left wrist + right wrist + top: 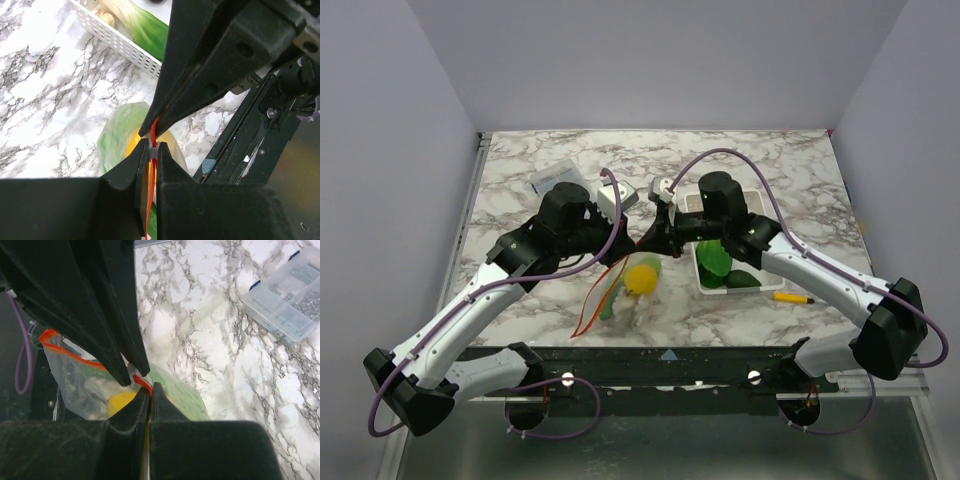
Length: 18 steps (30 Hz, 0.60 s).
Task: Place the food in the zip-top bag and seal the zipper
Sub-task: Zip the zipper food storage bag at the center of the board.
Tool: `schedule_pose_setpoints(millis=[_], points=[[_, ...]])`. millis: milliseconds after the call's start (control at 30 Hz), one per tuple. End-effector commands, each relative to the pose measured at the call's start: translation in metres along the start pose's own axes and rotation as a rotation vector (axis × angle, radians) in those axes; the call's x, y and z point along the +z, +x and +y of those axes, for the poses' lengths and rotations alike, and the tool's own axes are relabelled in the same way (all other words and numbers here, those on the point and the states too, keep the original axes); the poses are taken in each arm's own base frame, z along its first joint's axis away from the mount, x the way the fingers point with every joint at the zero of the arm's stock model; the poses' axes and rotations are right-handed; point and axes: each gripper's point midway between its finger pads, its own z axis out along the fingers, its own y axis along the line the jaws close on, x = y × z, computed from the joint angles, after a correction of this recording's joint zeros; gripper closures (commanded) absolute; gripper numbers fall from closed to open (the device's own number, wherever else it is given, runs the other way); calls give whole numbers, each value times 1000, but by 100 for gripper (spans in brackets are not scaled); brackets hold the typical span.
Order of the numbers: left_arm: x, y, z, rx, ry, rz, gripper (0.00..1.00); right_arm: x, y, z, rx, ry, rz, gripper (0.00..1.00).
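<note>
1. The left gripper (153,150) is pressed together on the thin orange-red plastic zipper (70,354) of the transparent soft zip-top bag (75,385). A small white bit sits between its fingertips. It is possibly the slider, but it is too blurred to name.
2. The right gripper (150,389) pinches the same zipper, its tips just beside the left gripper's tips.
3. In the top view the bag lies below the 2 grippers, which cover its mouth. I cannot tell whether its bottom rests on the white marbled table (770,165).
4. Inside the bag are a yellow lemon-like toy piece (642,277) and some green leafy toy food (610,300). Black fingers block much of the bag in both wrist views.
5. The white perforated rectangular basket (117,42) stands just to the right of the bag and holds green leafy toy vegetables (715,258). The right arm hides its far end.
6. A thin yellow pen-like stick (792,297) lies on the table near the basket.
7. A clear lidded compartment box (287,295) is cut off at the frame edge, its contents unreadable.
</note>
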Motion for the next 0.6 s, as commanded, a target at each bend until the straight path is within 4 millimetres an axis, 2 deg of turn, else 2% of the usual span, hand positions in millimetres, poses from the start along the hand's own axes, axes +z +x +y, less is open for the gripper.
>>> schedule_pose_setpoints(millis=[0,267,567], points=[[-15,25,-17,-20,59,61,100,-10,-32,-43,-48,226,-108,100],[-24,43,-12,-33,19,79,100,-16,-29,-62,13,332,-141,100],[-41,63,-8,-43,-29,79,100,-26,-33,-104,65,488,-183,100]])
